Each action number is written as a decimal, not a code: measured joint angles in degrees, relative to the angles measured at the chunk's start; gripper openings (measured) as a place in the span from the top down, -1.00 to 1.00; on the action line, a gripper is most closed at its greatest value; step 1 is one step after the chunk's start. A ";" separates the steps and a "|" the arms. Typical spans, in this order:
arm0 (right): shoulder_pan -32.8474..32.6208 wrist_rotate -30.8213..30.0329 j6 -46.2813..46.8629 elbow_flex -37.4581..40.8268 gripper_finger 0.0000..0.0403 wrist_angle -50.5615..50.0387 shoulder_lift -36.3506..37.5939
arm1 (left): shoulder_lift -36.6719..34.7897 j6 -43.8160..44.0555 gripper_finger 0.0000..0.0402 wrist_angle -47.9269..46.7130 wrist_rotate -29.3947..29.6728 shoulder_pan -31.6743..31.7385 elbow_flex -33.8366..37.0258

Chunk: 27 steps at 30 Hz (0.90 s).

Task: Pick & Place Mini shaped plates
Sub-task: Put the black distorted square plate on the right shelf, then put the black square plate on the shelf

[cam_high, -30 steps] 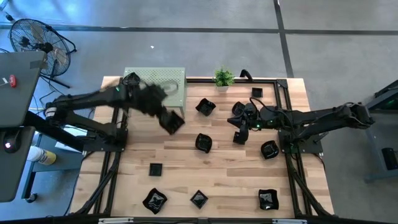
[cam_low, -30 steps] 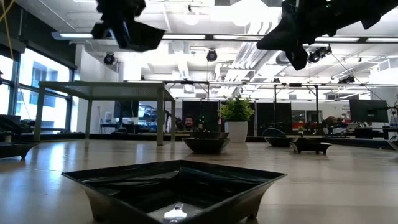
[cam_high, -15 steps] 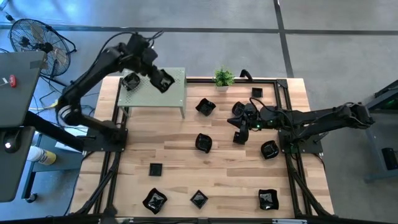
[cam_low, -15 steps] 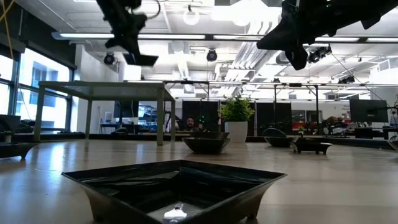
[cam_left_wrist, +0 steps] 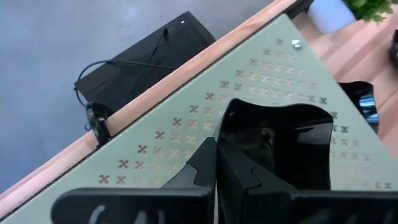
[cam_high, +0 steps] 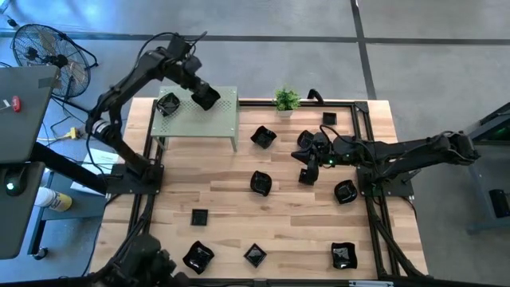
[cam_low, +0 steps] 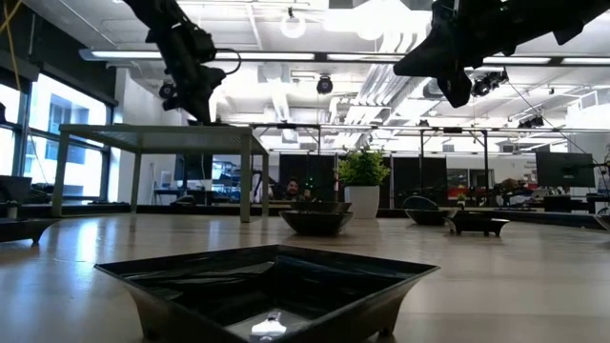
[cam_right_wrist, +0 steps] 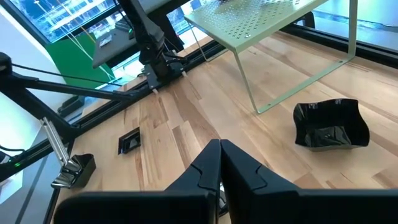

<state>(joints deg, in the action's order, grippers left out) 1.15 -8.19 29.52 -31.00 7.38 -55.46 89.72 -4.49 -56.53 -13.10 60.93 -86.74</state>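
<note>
1. Our left gripper (cam_high: 204, 96) hangs over the pale green perforated metal stand (cam_high: 224, 122), jaws clamped on the rim of a glossy black square mini plate (cam_left_wrist: 280, 146).
2. Our right gripper (cam_high: 307, 171) waits mid-table, jaws closed, holding nothing.
3. We judge the plate light, rigid and slippery; its rim suits gripping.

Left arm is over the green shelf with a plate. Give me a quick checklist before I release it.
1. Left pincer shut on the wavy black plate: ok.
2. Plate above the green perforated shelf: ok.
3. Plate resting on the shelf surface: cannot tell.
4. Clear of the plate already on the shelf: ok, they sit apart.
5. Right pincer out of the way: ok, shut and empty, raised over the table by the right-side plates.
</note>
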 joint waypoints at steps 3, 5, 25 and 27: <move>0.00 0.00 0.00 0.00 0.97 0.00 0.00 | 0.56 0.27 1.00 -0.02 -0.02 0.04 0.00; -0.02 0.00 0.00 0.00 0.99 -0.02 0.00 | 0.71 0.39 0.99 0.03 0.01 0.29 0.13; -0.01 1.21 2.35 -0.02 0.94 0.19 0.55 | -1.01 3.89 0.62 -7.21 -0.44 0.03 -4.94; -0.10 1.27 3.74 -0.06 0.90 -0.33 1.66 | -3.67 6.14 0.68 -8.07 -0.15 -1.69 -5.98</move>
<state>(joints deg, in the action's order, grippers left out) 1.05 -6.92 33.26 -31.06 7.05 -53.80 86.05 1.65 -64.60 -13.26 59.23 -92.72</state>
